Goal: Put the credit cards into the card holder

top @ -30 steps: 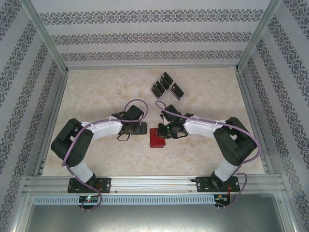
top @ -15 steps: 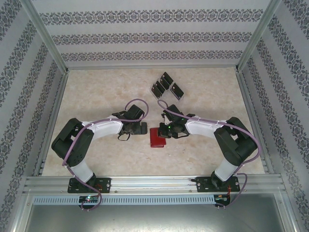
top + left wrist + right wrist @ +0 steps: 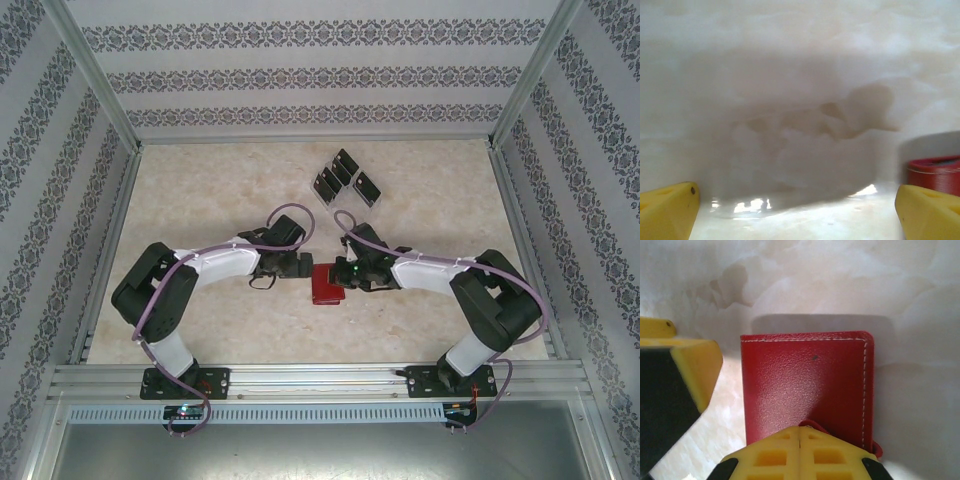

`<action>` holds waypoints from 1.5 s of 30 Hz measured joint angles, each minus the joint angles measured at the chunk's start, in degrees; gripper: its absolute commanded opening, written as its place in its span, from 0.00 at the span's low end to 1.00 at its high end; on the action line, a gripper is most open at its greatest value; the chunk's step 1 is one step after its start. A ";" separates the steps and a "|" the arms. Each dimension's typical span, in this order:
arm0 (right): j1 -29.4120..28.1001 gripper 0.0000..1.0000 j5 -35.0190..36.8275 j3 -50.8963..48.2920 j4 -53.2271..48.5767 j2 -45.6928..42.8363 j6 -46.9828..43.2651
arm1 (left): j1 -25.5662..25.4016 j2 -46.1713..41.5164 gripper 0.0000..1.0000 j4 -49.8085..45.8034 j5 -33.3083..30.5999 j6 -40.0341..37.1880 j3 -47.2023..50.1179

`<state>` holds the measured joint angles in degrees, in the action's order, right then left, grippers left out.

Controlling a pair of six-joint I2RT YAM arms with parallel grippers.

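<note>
The left gripper (image 3: pixel 298 265) has slid right, up to the left edge of the red card holder (image 3: pixel 322 290), and the right arm has shifted slightly toward the lower right of the frame.

The card holder lies closed and flat on the table (image 3: pixel 200 200) at the centre of the top view, between the two grippers. The left gripper's jaws are spread wide; its wrist view shows the holder's red edge at the right of the frame. The right gripper (image 3: pixel 342 272) is clenched, fingers pressed together over the holder's right part. Whether they pinch the red tab cannot be told. The credit cards (image 3: pixel 345 178) sit clustered in the upper centre, well apart from the holder.
</note>
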<state>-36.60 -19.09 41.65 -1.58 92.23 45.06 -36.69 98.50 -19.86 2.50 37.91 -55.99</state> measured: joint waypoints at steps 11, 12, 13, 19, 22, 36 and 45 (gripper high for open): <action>-0.02 0.00 0.26 -2.05 3.78 -0.55 3.04 | -1.62 1.95 1.00 0.92 1.73 0.09 -2.19; -0.02 0.00 0.26 -2.05 3.76 -0.59 3.02 | -1.62 1.95 1.00 0.92 1.66 0.11 -2.19; -0.02 0.01 0.17 -2.01 3.65 -0.66 2.99 | -1.64 1.95 1.00 0.94 1.57 0.13 -2.19; 0.02 0.24 0.24 0.50 -0.76 -0.90 1.46 | -1.90 1.92 1.00 0.96 0.94 0.98 -2.19; 0.02 0.35 0.81 3.34 -4.66 -0.92 0.31 | -1.90 1.75 1.00 0.98 0.66 1.88 -2.16; 1.51 0.98 1.44 13.81 -13.73 -10.25 -2.05 | 1.97 -16.28 1.00 -2.14 -7.54 3.41 -1.20; 14.27 0.98 15.54 16.48 -19.87 -27.63 -9.57 | 9.14 -35.60 1.00 -2.12 -19.28 -6.60 5.35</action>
<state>-22.33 -3.55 58.13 -21.45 64.60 35.48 -27.55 62.89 -21.98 -16.78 31.31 -50.63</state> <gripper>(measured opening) 0.982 0.999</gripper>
